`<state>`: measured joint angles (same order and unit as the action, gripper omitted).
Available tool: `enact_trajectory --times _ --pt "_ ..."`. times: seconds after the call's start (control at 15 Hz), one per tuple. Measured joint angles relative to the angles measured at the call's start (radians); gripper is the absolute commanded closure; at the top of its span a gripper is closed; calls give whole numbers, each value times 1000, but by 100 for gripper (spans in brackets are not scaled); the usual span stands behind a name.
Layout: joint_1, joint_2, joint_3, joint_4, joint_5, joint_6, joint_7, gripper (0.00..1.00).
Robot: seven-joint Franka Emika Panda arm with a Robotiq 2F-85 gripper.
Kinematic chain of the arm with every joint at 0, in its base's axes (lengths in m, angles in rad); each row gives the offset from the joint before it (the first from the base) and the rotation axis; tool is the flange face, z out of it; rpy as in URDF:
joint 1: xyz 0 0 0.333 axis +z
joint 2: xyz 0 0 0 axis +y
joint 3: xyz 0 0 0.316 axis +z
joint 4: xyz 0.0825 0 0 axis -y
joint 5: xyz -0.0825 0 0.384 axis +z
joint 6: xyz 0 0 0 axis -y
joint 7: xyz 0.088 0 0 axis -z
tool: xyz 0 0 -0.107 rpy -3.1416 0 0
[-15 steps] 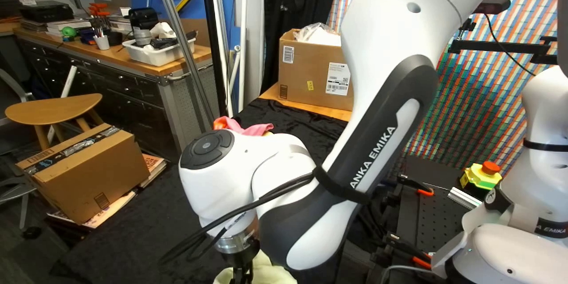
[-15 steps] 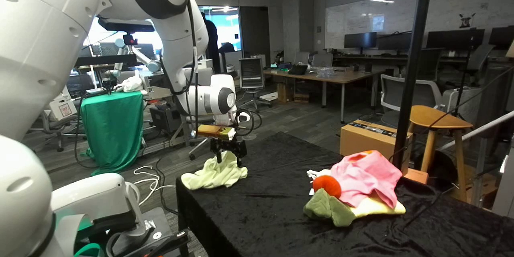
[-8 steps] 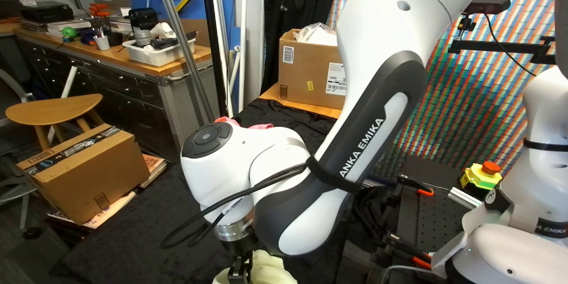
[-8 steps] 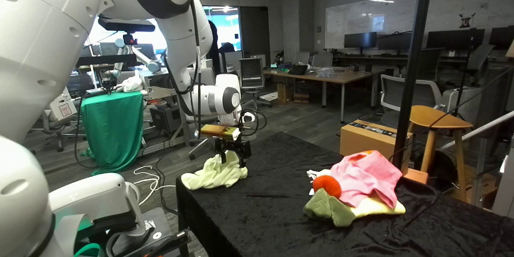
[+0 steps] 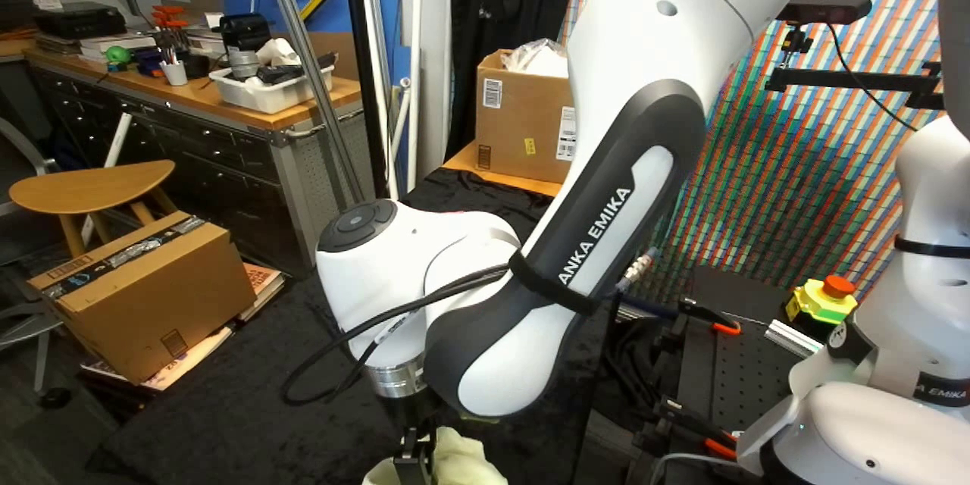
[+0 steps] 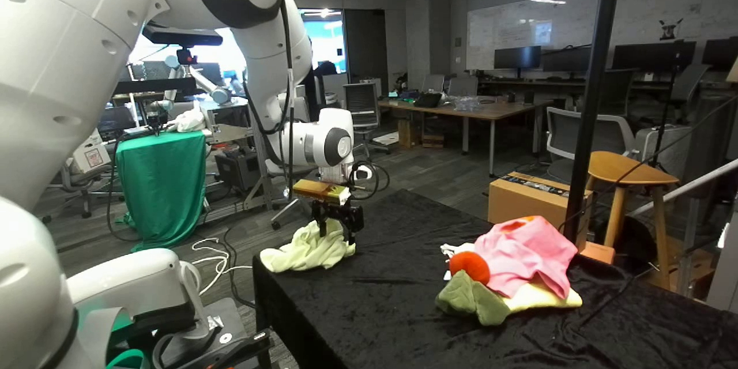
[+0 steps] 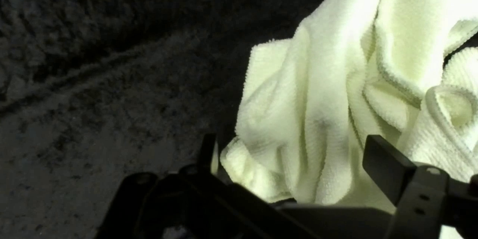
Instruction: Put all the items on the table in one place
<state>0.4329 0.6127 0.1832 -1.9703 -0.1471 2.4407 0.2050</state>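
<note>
We seem nearly done: the pink-topped heap (image 6: 512,274) gathered, only the pale cloth (image 6: 308,249) left, unheld by our wide-spread gripper (image 6: 337,236).

White arm (image 5: 587,167) (lettered "ANKA EMIKA"), black cables (image 5: 462,285), black hand (image 6: 337,234)

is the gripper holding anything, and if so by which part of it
Nothing is held: the fingers stand wide apart, with loose folds of the pale yellow-green cloth between them, bunched on the black-draped table.
</note>
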Motion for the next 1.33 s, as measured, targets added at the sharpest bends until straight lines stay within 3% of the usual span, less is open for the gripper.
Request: enact_trajectory --times 0.47,0.53,0.6,1.13,1.33 --pt "-2 23 14 5 18 -29 -28 0" --pt "-2 26 16 5 18 -32 -30 25" --pt "-2 28 17 5 18 -34 -32 26" --pt "-3 38 19 14 18 -40 -43 89" --pt "-4 38 19 18 18 -41 -45 96"
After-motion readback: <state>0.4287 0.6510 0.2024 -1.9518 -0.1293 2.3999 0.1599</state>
